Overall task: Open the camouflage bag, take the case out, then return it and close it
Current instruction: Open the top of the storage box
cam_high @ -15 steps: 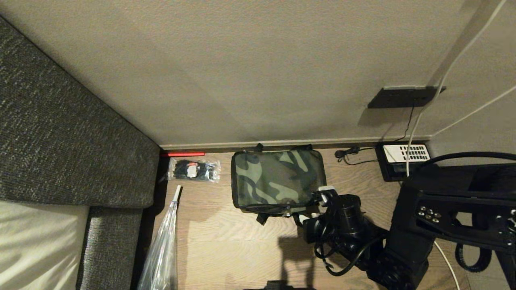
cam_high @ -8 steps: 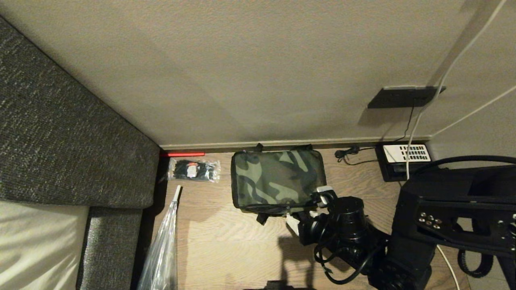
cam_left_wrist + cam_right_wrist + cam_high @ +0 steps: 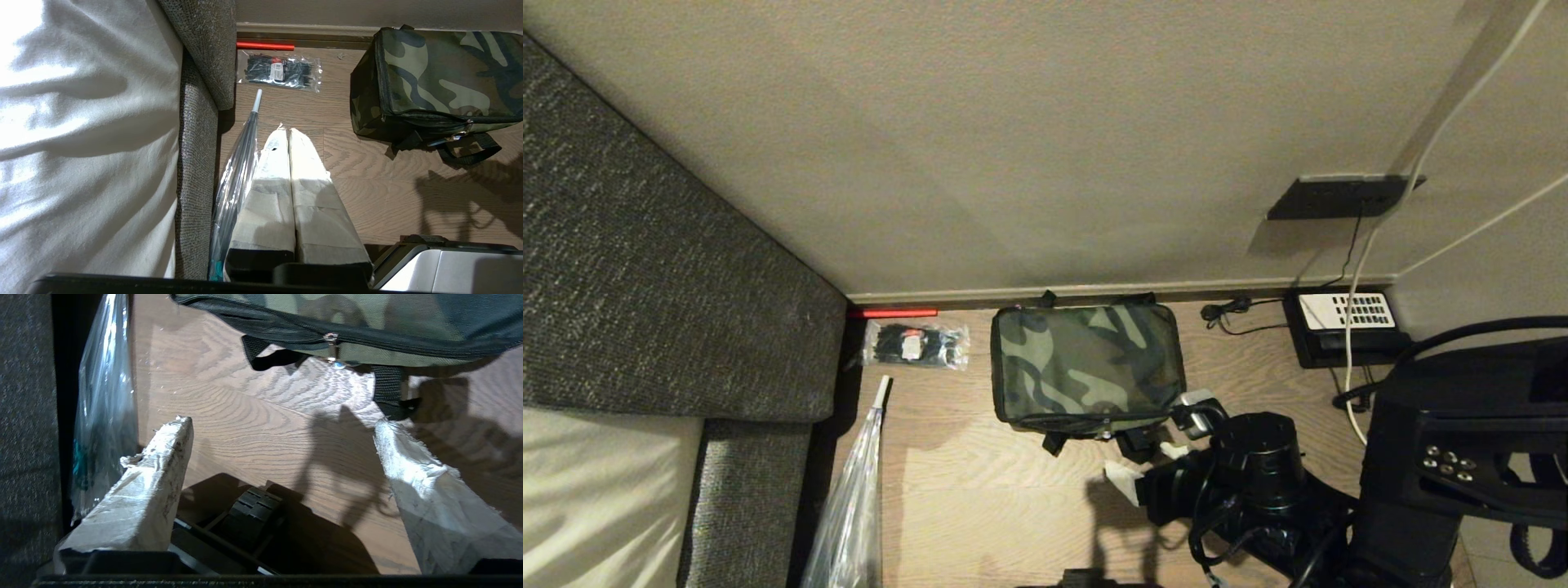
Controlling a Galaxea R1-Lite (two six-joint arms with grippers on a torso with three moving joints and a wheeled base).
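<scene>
1. Since its lid lies flat and the zip runs shut along the front, the bag (image 3: 1086, 367) on the floor against the wall is judged closed, with the case hidden inside.
2. The right gripper (image 3: 1156, 461) is held just off the bag's front right corner, fingers (image 3: 159, 490) spread wide and empty.
3. The left gripper (image 3: 288, 139) is kept parked beside the sofa (image 3: 196, 122), fingers pressed together.

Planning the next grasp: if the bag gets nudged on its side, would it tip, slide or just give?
The camouflage bag looks soft, so its fabric side would probably dent first. It sits low and wide on the wood floor, so sliding seems likelier than tipping. Its loose straps may drag.
</scene>
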